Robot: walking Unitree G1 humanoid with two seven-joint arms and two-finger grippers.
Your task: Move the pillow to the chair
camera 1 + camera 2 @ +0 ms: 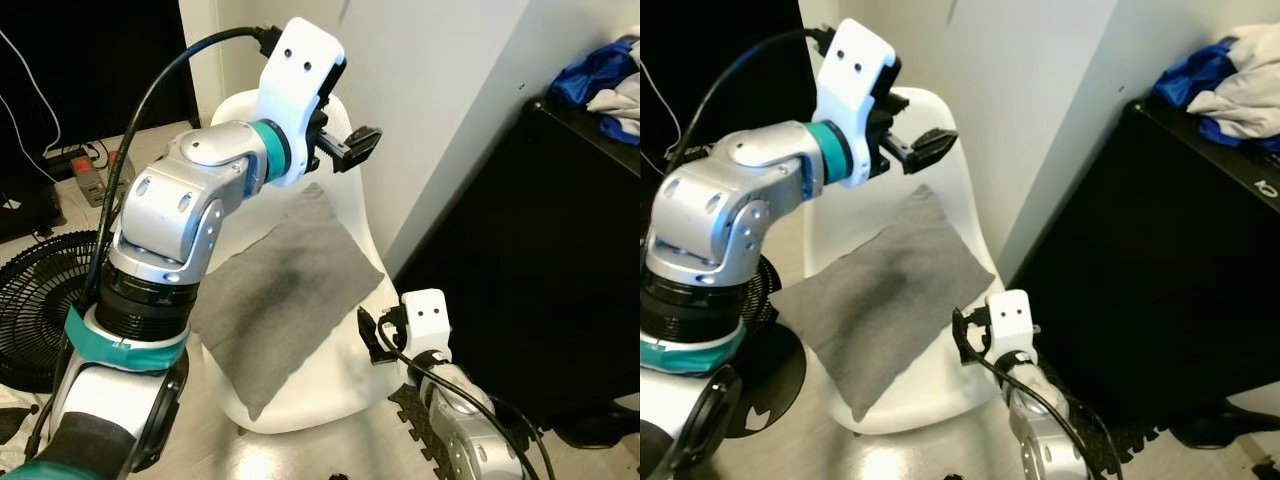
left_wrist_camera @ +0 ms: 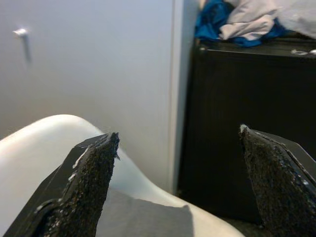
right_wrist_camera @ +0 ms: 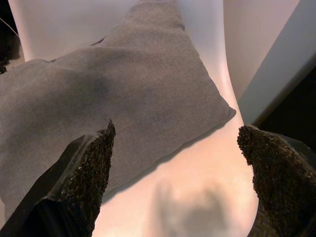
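Resting on the seat of the white chair (image 1: 345,385), the grey pillow (image 1: 280,290) lies flat, its far corner leaning up against the chair's back. My left gripper (image 1: 352,148) hangs in the air above that far corner, fingers spread wide and holding nothing, touching neither pillow nor chair. My right gripper (image 1: 965,340) sits low at the chair's front edge, just beside the pillow's near side, fingers (image 3: 81,173) also parted and empty. To my right stands a black cabinet (image 1: 1160,260) with blue and white clothes (image 1: 1225,90) heaped on top. A black fan (image 1: 40,300) sits on the floor to my left.
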